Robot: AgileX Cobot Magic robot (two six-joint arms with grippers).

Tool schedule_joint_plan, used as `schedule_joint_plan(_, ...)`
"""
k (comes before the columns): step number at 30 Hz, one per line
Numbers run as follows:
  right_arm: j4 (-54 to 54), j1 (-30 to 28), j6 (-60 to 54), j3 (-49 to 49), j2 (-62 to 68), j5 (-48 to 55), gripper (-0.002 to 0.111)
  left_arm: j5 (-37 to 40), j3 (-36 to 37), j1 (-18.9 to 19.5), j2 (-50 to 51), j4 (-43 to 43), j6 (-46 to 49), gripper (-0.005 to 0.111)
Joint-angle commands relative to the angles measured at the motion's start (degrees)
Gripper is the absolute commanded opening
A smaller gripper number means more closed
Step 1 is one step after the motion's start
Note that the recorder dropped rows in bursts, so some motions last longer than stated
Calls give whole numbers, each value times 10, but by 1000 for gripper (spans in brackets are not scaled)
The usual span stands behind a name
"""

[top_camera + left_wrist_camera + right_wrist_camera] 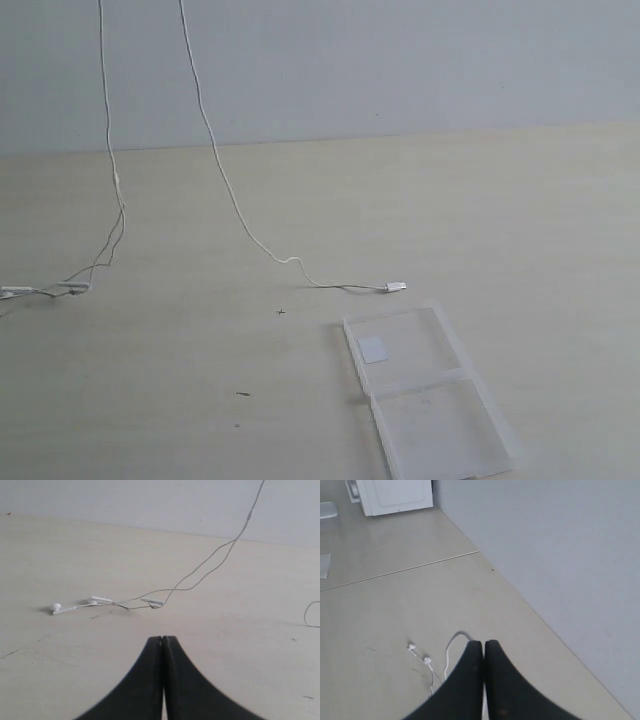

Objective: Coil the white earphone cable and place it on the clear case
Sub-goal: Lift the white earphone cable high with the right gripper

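The white earphone cable (228, 185) hangs in two strands from above the exterior view's top edge. One strand drops to the two earbuds (74, 287) lying at the table's left. The other runs down to the plug (396, 287) near the clear case (481, 400). The case lies open and flat at the front right, with a white sticker (374, 349) in its far half. My right gripper (484, 642) is high over the table, shut, with a loop of cable (449, 647) coming out at its tips. My left gripper (163, 638) is shut and empty, well above the table, pointing toward the earbuds' side.
A grey wall runs behind the beige table (520, 220). A white box (395, 495) stands on the adjoining tabletop beyond the seam in the right wrist view. Small dark specks (281, 311) mark the tabletop. Neither arm shows in the exterior view.
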Motion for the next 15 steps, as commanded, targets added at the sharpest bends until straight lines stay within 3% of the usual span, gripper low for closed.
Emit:
schedule_joint_plan(1,13,-1,-6,-2,-8,-6,0,-14,2,1,-2,0,-4,0)
schedule_joint_plan(15,46,-1,-19,-4,-52,-25,0,-121,2,1,-2,0,28,0)
